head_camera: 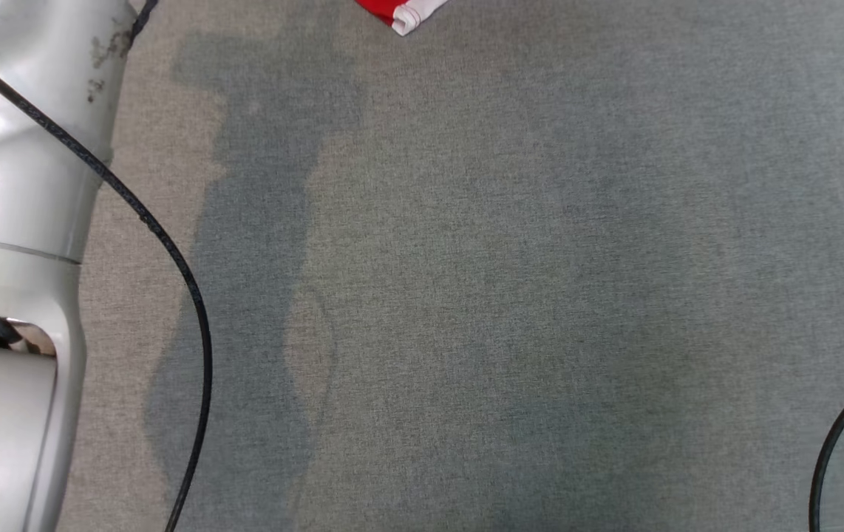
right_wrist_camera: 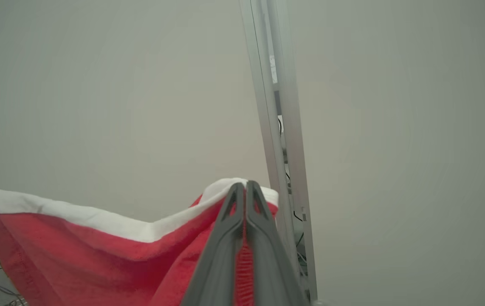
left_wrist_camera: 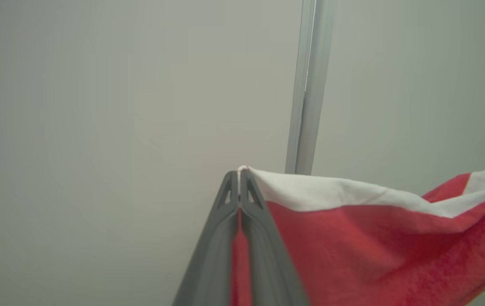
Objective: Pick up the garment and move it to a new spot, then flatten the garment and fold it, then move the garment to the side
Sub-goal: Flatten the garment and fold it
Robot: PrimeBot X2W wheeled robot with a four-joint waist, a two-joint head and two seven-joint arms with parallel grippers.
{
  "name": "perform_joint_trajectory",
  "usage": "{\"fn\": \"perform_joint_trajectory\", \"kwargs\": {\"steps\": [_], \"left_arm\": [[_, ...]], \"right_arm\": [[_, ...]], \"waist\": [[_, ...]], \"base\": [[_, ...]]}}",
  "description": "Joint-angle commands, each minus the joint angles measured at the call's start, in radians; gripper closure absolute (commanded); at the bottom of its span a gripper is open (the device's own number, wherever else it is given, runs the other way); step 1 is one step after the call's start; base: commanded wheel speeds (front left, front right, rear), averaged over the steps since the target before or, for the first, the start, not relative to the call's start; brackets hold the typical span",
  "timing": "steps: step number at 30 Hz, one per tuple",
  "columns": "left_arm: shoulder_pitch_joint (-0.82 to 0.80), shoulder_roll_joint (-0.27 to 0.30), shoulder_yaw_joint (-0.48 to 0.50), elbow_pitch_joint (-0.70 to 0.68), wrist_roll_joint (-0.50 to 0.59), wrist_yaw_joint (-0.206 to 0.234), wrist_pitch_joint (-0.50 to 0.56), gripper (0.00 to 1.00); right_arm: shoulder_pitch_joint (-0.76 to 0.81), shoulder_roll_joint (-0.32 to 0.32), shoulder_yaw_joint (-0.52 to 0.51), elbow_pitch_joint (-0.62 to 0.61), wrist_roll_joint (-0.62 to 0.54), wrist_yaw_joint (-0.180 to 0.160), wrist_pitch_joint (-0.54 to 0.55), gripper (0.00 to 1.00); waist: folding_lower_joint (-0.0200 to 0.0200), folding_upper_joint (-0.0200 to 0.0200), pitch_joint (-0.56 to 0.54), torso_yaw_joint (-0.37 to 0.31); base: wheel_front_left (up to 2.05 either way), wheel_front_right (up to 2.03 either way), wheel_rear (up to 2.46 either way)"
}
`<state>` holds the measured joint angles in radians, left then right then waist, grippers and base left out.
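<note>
red cloth with a white band (left_wrist_camera: 319, 193) along its upper edge is recorded as the garment (left_wrist_camera: 353, 238). it is held up off the grey work surface (head_camera: 466, 295), spread between the two grippers.

the left gripper (left_wrist_camera: 239, 173) is found with its fingers pressed together, clamped on one upper corner at the band. the right gripper (right_wrist_camera: 246, 185) is found clamped in the same way on the opposite upper corner. the band is seen to sag a little between the two grips, so the cloth is judged not fully taut.

relative to the work surface, the garment is raised above it and toward its far side. in the head view a small red and white corner (head_camera: 401, 15) is seen at the far edge of the surface.

the long axis of the garment is judged to run from one grip to the other, side to side across the surface, with the body hanging below the grips. neither arm is judged nearer, since each holds an end.

the carry to a new spot is judged to be the step in hand. a level, matched lowering onto the surface is called for, so that the hanging edge is laid first. a dark cable (head_camera: 134, 207) at the left side of the surface is noted as a possible snag.
</note>
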<state>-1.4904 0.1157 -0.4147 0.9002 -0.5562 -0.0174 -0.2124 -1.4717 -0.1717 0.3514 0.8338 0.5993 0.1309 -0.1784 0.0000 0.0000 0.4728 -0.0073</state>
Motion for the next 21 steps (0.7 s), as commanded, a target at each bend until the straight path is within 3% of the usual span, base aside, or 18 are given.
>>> {"fn": "perform_joint_trajectory", "kwargs": {"steps": [1, 9, 15, 21], "left_arm": [[-0.005, -0.007, 0.002, 0.021, -0.009, -0.013, -0.011, 1.0], [0.188, -0.04, 0.002, 0.068, -0.015, -0.053, -0.052, 1.0], [0.456, -0.042, 0.059, -0.101, 0.044, -0.044, -0.052, 1.0], [0.687, -0.04, 0.081, -0.26, 0.108, -0.039, -0.052, 1.0]], "right_arm": [[0.003, -0.002, 0.013, 0.02, 0.021, 0.0, -0.008, 1.0], [0.178, -0.031, 0.104, 0.035, 0.146, 0.0, -0.06, 1.0], [0.432, -0.056, 0.141, -0.052, 0.26, 0.0, -0.083, 1.0], [0.633, -0.085, 0.154, -0.171, 0.295, 0.0, -0.09, 1.0]], "waist": [[0.0, 0.0, 0.021, 0.004], [0.0, 0.0, 0.041, 0.01], [0.0, 0.0, 0.013, -0.002], [0.0, 0.0, -0.029, -0.012]], "base": [[0.0, 0.0, 0.0], [0.0, 0.0, 0.0], [0.0, 0.0, 0.0], [0.0, 0.0, 0.0]]}}
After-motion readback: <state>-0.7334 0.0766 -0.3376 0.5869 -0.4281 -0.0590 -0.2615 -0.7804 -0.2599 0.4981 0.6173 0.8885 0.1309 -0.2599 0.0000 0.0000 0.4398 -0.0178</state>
